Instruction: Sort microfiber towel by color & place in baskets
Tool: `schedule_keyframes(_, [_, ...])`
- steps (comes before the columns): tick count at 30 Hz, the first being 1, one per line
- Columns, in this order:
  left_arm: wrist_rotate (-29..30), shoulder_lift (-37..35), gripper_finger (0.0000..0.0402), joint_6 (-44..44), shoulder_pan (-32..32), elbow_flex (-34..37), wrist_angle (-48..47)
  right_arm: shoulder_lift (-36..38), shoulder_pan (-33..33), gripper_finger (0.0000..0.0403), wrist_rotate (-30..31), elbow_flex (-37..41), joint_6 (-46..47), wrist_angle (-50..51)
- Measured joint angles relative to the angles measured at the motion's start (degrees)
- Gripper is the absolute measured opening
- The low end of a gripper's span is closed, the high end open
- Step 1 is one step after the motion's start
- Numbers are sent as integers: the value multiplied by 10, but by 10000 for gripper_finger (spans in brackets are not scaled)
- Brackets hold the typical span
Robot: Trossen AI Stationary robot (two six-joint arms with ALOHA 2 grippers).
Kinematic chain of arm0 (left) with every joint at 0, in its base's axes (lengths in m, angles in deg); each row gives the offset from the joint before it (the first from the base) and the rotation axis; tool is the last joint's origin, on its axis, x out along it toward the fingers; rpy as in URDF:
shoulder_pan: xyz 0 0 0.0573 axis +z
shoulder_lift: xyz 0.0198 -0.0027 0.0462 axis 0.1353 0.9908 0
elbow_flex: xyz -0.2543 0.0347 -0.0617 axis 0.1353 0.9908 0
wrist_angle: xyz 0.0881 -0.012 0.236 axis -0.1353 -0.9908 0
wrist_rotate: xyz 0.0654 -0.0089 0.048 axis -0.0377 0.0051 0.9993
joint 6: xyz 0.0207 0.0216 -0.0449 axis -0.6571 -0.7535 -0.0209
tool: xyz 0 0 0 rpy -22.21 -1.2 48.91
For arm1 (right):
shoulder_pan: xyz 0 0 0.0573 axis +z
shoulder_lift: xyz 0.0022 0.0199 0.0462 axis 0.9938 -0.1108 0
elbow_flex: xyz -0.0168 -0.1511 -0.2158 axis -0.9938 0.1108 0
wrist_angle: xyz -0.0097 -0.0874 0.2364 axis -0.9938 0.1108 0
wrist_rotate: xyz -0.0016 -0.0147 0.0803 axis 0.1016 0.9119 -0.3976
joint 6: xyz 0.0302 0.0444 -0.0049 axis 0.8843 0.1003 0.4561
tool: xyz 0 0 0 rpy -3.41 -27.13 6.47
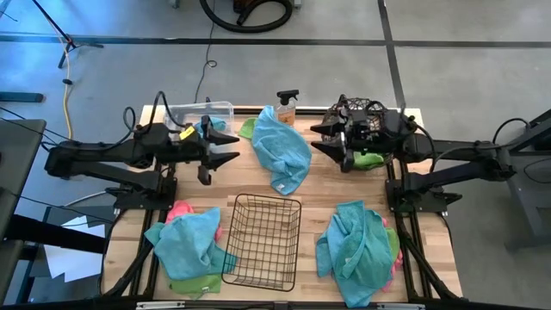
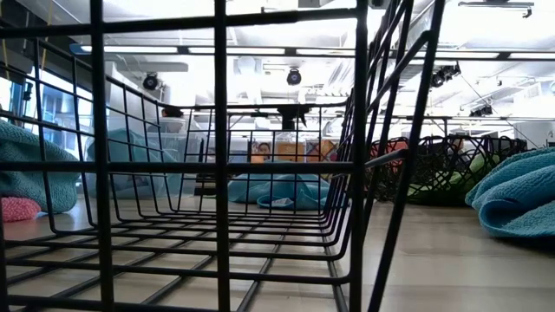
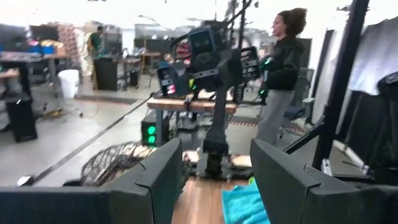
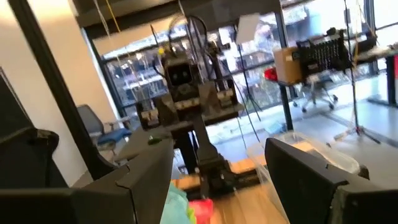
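My left gripper hangs open above the table, just left of a crumpled teal-blue towel that lies at the table's far middle. My right gripper is open on that towel's right side, in front of the round wire basket, which has a lime green cloth in it. The clear bin at far left holds a teal cloth. The black wire-grid basket stands at near centre. Mixed piles of teal, pink and green towels lie near left and near right.
An orange spray bottle stands at the far edge behind the middle towel. A green cloth corner peeks out at that towel's left. A person stands in the room beyond the table. Bare wood shows between the baskets and the piles.
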Motion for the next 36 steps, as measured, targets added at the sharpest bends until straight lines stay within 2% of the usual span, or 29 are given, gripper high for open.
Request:
schedule_keyframes(3, [16,-19,179,11,0,0,-25,-12,0,252,6,0,2,1])
schedule_keyframes(8, [22,-49,179,26,0,0,-67,-58,-12,252,75,-2,63,36])
schedule_keyframes(11, [22,-62,179,37,0,1,-75,-107,-27,252,90,-38,88,137])
schedule_keyframes(15, [30,-74,179,38,0,1,-76,-193,-40,252,167,-110,95,314])
schedule_keyframes(18, [31,-79,179,38,0,1,-78,-251,-53,252,206,-136,124,383])
schedule_keyframes(23, [32,-83,179,35,0,1,-80,-334,-72,252,205,-140,182,387])
schedule_keyframes(29, [74,-83,179,38,0,1,-83,-423,-83,252,201,-140,251,350])
schedule_keyframes(32, [84,-83,179,38,0,1,-83,-457,-81,252,205,-146,259,317])
schedule_keyframes(36, [101,-83,179,38,0,1,-80,-505,-81,252,203,-179,260,321])
